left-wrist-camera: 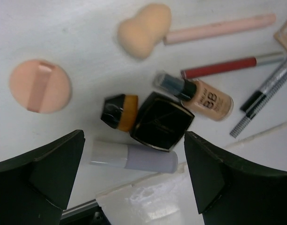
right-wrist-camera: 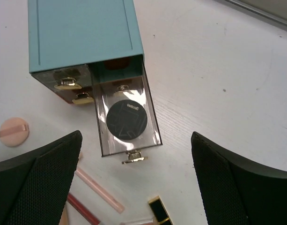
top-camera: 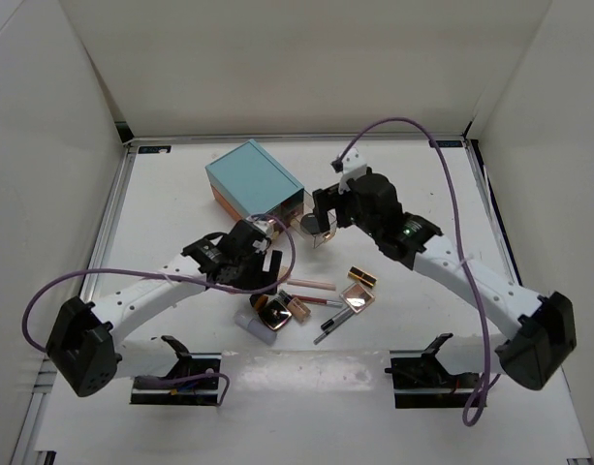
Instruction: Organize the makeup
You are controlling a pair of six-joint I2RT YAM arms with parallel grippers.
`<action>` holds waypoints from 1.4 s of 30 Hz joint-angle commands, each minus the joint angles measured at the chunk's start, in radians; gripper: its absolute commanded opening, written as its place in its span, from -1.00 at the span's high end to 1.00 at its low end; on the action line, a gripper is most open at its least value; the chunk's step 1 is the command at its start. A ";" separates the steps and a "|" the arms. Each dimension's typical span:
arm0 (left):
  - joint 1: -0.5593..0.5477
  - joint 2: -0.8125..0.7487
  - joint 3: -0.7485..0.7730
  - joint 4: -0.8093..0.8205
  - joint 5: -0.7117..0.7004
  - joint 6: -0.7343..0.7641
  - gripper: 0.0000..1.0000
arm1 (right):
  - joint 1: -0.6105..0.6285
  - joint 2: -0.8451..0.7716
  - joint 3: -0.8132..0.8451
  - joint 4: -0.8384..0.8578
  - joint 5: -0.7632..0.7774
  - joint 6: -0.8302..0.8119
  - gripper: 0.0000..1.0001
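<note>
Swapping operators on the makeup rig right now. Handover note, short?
Left gripper: open, empty, above the square black compact.
Right gripper: open, empty, above the teal box's pulled-out drawer.
Done: one round black compact lies in that drawer.
Left: puff, sponge, square compact, foundation bottle, white tube and pencils lie loose on the table.

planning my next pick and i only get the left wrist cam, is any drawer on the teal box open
observer: yes, one clear drawer of the teal box is pulled out
operator: anything in it
observer: a round black compact lies flat inside
operator: where is the right pincer
observer: the right pincer is open, over that drawer's front end
</note>
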 commanded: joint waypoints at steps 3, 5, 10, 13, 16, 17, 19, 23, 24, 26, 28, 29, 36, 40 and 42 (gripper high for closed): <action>-0.140 0.031 -0.001 0.001 0.003 -0.003 -0.97 | -0.005 -0.117 -0.126 -0.060 0.045 0.034 -0.98; -0.195 0.089 -0.002 0.034 0.053 0.018 -0.97 | -0.008 -0.148 -0.160 -0.091 0.070 0.047 -0.98; -0.223 0.175 -0.013 0.074 0.038 0.017 -0.97 | -0.017 -0.201 -0.209 -0.122 0.100 0.083 -0.98; -0.226 0.200 -0.013 0.093 0.043 0.025 -0.97 | -0.025 -0.223 -0.228 -0.126 0.106 0.088 -0.98; -0.229 0.221 -0.015 0.111 0.040 0.032 -0.97 | -0.023 -0.238 -0.229 -0.152 0.128 0.096 -0.98; -0.229 0.240 -0.018 0.111 0.038 0.031 -0.97 | -0.023 -0.241 -0.234 -0.156 0.128 0.096 -0.98; -0.226 0.258 -0.009 0.102 -0.014 0.029 -0.97 | -0.025 -0.251 -0.239 -0.153 0.131 0.096 -0.98; -0.229 0.274 0.002 0.081 -0.080 0.015 -0.97 | -0.023 -0.266 -0.248 -0.159 0.125 0.108 -0.98; -0.229 0.280 0.007 0.075 -0.095 0.009 -0.97 | -0.023 -0.269 -0.251 -0.159 0.128 0.108 -0.98; -0.232 0.289 0.014 0.053 -0.129 0.002 -0.97 | -0.023 -0.269 -0.255 -0.159 0.125 0.114 -0.98; -0.240 0.292 0.005 0.053 -0.134 0.005 -0.97 | -0.023 -0.266 -0.255 -0.165 0.119 0.120 -0.98; -0.238 0.289 -0.004 0.068 -0.128 0.009 -0.97 | -0.023 -0.263 -0.255 -0.165 0.119 0.120 -0.98; -0.257 0.301 -0.032 0.096 -0.108 0.037 -0.97 | -0.023 -0.283 -0.255 -0.166 0.119 0.139 -0.98; -0.264 0.317 -0.022 0.093 -0.121 0.040 -0.90 | -0.023 -0.281 -0.252 -0.165 0.125 0.145 -0.98; -0.266 0.320 -0.010 0.084 -0.137 0.037 -0.78 | -0.026 -0.284 -0.249 -0.168 0.131 0.151 -0.98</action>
